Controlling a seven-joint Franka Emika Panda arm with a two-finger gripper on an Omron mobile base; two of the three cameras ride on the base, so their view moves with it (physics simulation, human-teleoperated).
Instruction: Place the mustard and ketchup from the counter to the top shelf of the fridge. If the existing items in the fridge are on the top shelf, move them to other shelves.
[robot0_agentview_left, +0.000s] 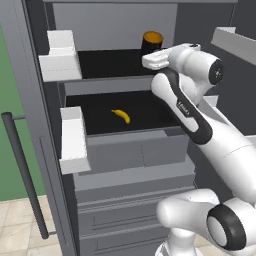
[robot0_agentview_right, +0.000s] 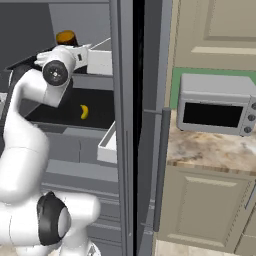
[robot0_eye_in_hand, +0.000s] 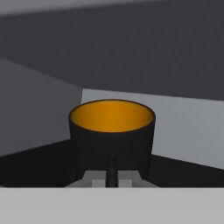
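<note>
The dark cylinder (robot0_agentview_left: 152, 43) with the orange top stands on the fridge's top shelf (robot0_agentview_left: 107, 64), at 12 o'clock from the banana (robot0_agentview_left: 121, 115) one shelf lower. Clearing it seems the step in hand. The claw (robot0_eye_in_hand: 112, 168) sits against it; whether it grips, I cannot tell. Next it must lift clear. At 3 o'clock, the counter (robot0_agentview_right: 215, 147) carries a toaster oven (robot0_agentview_right: 216, 104).

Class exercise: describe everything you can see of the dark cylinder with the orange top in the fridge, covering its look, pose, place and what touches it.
The dark cylinder is short and black-walled with a smooth, matte look, flaring slightly toward a round orange top. It stands upright on the top shelf of the fridge, near the grey back wall. The gripper sits right in front of it; its dark handle shows between the fingertips, but whether they touch cannot be told.
</note>
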